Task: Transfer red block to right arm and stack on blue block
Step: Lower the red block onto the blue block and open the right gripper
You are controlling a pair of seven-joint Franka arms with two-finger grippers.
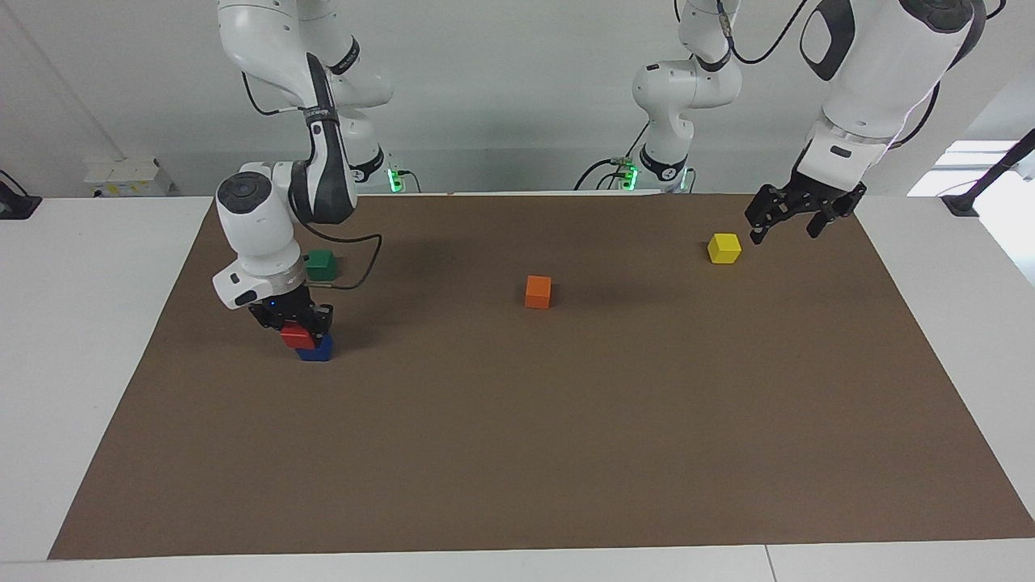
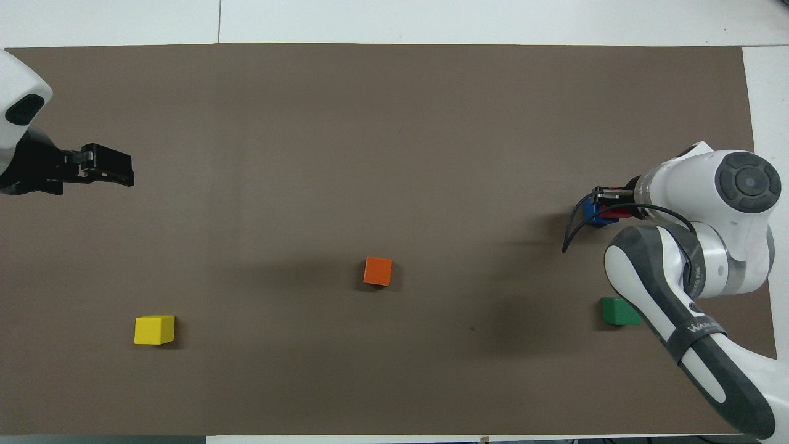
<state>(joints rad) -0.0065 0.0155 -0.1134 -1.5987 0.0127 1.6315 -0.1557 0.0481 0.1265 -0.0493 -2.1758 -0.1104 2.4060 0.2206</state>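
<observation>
Right arm (image 2: 690, 308): reaching down, its dark band reading "WANLA…", rest unreadable.
Left gripper (image 1: 796, 218): hanging with fingers spread, yellow block (image 1: 724, 248) well away from it.
Right gripper (image 1: 297, 322): pinching red block (image 1: 296, 335).
Red block: sitting on blue block (image 1: 315, 351), directly under the gripper.

Black two-finger right gripper (image 1: 301, 322) lowered, wrist bent down, fingers closed. Black left gripper (image 1: 796, 218) raised, fingers spread, waiting.
</observation>
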